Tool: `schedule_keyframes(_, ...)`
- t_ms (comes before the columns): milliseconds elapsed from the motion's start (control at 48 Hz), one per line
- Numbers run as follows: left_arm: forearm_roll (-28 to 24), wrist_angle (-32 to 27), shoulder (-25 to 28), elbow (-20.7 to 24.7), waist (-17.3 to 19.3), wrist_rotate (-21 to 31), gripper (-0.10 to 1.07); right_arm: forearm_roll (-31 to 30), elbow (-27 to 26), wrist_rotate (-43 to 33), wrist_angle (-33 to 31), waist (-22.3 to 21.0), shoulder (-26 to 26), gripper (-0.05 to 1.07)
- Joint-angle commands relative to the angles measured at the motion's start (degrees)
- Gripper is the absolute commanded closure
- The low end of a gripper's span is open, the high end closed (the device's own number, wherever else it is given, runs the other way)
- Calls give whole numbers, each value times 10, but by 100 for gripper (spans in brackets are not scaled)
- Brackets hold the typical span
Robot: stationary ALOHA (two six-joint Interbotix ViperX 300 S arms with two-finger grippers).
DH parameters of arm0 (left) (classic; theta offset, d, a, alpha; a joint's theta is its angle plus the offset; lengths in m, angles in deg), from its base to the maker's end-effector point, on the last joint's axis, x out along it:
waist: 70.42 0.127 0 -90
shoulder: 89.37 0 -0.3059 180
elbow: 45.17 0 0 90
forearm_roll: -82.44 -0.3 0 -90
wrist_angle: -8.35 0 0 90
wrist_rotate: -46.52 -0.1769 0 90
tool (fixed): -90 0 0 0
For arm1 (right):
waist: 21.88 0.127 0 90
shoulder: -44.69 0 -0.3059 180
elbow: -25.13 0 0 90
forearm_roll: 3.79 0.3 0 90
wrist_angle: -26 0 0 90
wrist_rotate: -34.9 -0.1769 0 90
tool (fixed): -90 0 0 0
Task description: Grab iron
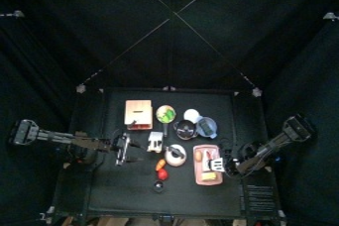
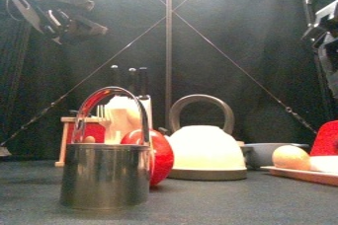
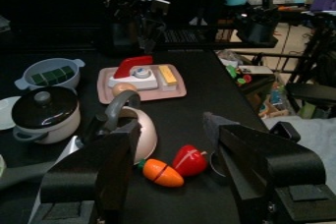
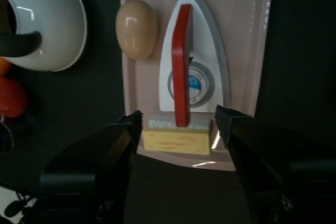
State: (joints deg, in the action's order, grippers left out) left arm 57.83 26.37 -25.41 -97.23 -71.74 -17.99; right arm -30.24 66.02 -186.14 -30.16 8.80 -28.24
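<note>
The iron (image 4: 184, 66) is white with a red handle and lies on a salmon-pink tray (image 4: 250, 31) beside an egg (image 4: 137, 27). In the top view the tray with the iron (image 1: 207, 163) sits at the table's front right. My right gripper (image 4: 178, 154) is open and empty, hovering over the near end of the iron, with a yellow block (image 4: 178, 140) below its jaws; it also shows in the top view (image 1: 237, 161). My left gripper (image 3: 178, 184) is open and empty at the table's left (image 1: 122, 151). It looks across at the iron (image 3: 136, 69).
A white kettle (image 3: 125, 120), a carrot (image 3: 164, 172) and a red pepper (image 3: 192, 158) lie between my left gripper and the tray. A pot (image 3: 46, 110), a bowl (image 3: 50, 73), a tan-orange box (image 1: 138, 113) and a metal cup (image 2: 106, 175) stand around.
</note>
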Motion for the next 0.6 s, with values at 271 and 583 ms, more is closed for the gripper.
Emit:
schedule_keyframes(271, 1, 2, 0, 6, 3, -1, 8, 20, -27, 105, -4, -73, -12, 11)
schedule_keyframes(583, 1, 2, 0, 6, 2, -1, 8, 31, -9, 122, 29, -98, -31, 11)
